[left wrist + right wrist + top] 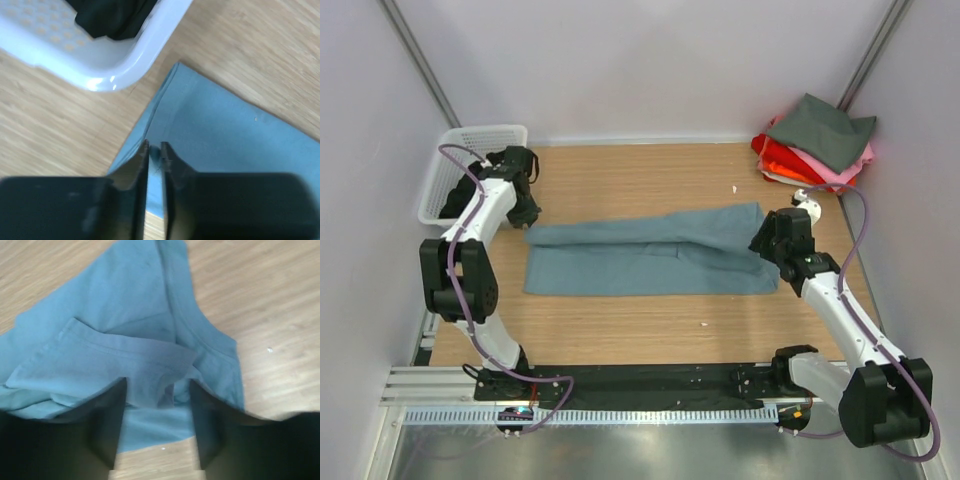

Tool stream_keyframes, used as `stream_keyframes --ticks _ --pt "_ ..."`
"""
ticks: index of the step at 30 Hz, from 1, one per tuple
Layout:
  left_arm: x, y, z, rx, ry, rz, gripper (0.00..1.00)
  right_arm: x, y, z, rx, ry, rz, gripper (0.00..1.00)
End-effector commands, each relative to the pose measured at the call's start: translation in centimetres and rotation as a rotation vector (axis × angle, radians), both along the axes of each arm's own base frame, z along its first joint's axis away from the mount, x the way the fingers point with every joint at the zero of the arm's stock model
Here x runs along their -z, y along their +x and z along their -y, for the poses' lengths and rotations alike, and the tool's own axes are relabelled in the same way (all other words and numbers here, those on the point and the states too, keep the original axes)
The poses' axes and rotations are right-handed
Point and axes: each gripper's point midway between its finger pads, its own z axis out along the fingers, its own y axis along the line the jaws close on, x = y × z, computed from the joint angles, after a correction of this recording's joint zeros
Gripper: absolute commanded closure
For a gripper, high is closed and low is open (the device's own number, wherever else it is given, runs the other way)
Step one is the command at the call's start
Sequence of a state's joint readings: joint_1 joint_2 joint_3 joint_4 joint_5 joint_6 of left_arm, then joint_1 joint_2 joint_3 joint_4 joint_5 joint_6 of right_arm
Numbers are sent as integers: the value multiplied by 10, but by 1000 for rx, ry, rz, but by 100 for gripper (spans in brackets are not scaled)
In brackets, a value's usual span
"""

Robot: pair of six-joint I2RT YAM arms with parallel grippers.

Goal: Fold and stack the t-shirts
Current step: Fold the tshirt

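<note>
Though under one t-shirt (620, 272), wooden table (620, 180) amid white walls (640, 70).

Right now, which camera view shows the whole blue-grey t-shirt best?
The top external view: the blue-grey t-shirt lies there whole, a long folded strip. The left wrist view shows only its corner, under the left tool. The right wrist view shows only its other end, at the open right tool.

The right end effector (157, 387) gapes over the blue-grey t-shirt (115, 305).
</note>
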State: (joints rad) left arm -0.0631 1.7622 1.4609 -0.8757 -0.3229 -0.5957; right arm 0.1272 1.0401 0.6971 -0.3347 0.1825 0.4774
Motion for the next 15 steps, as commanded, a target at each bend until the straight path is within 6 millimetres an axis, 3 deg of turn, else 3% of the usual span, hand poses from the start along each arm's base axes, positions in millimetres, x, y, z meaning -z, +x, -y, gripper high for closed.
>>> stream_keyframes --ticks 1,3,4,8,9,12,15 --pt "-23 -21 -9 -34 20 32 71 8 -18 22 178 -6 -22 34" --pt "-28 -29 -11 -42 26 37 51 11 -21 27 200 -23 -27 19" --pt "-31 -30 -12 -47 30 43 43 9 -20 27 206 -16 -20 18" --pt "-44 -26 -10 -49 27 81 42 -1 -15 17 166 32 8 17" --pt "-44 -24 -3 -29 10 92 43 -4 -11 6 123 72 26 17" --pt "-33 -13 16 33 -18 100 45 -4 -7 -15 55 148 37 18" --pt "-17 -7 44 95 -18 73 46 10 -2 -32 15 171 -2 18"
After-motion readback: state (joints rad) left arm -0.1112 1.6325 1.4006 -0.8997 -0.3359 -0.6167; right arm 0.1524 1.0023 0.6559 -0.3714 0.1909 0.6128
